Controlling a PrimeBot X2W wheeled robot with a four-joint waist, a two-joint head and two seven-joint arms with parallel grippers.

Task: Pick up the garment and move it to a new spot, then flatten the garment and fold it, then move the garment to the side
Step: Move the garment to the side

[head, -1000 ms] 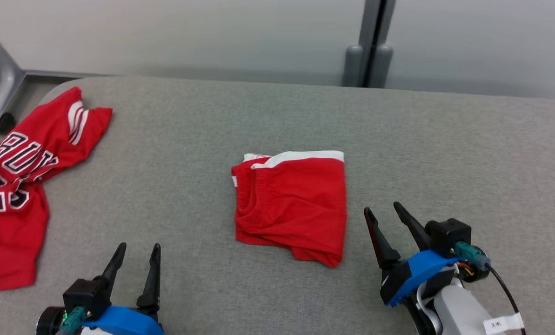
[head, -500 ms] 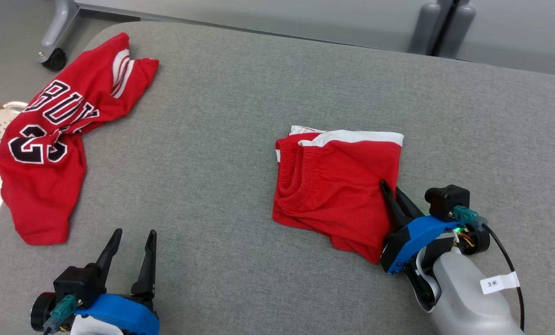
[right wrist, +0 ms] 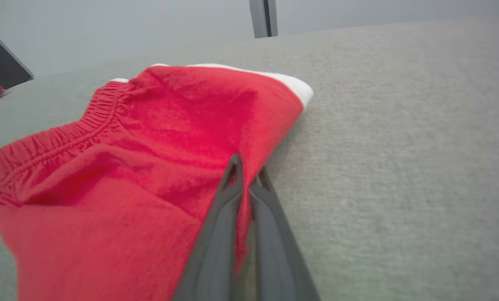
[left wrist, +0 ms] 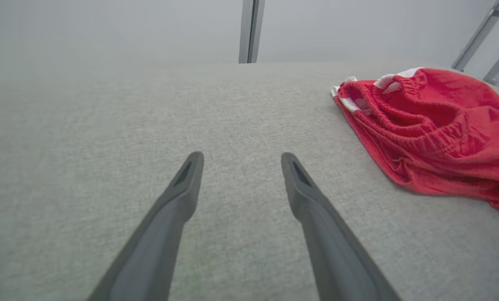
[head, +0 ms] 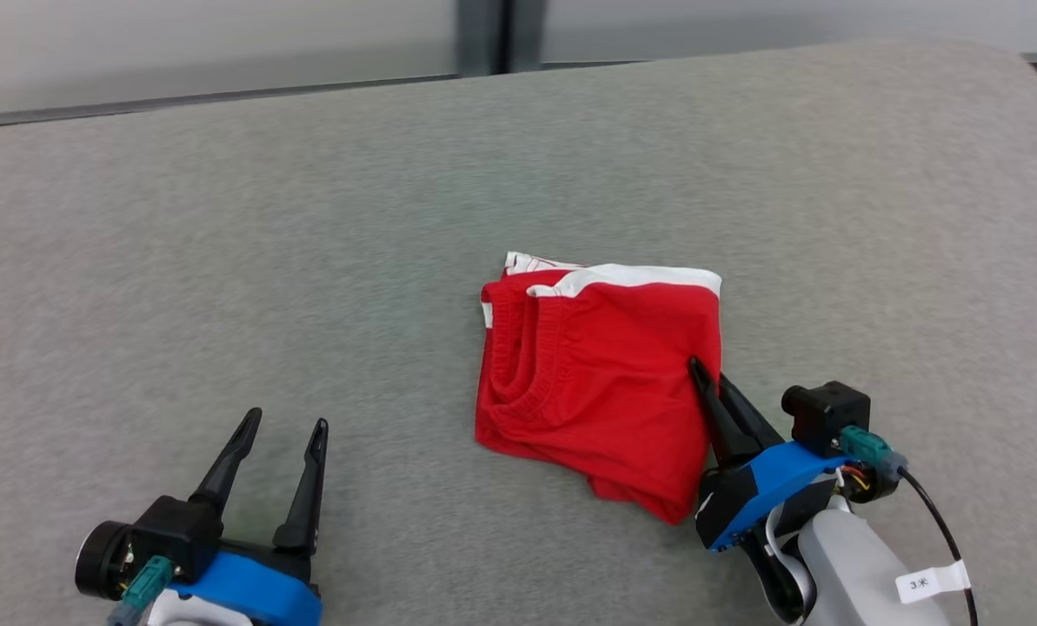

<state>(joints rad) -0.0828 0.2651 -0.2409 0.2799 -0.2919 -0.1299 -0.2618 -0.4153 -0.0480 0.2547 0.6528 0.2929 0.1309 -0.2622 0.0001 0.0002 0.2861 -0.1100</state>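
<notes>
Garment (head: pixel 588 365), red, clamped at its right edge in right gripper (head: pixel 707 371), fingers pressed together on the cloth. Lay folded mid grey table (head: pixel 222 261), white band far side. Well left: left gripper (head: pixel 286 419), fingers spread, empty.

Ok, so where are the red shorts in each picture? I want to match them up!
Head view: the red shorts lie just right of the middle, on the grey table.
Left wrist view: far right side, beyond the left gripper.
Right wrist view: left and middle, big and close, the right gripper pinching their edge.
Shared landmark: the grey post behind the table, at each view's top.
</notes>
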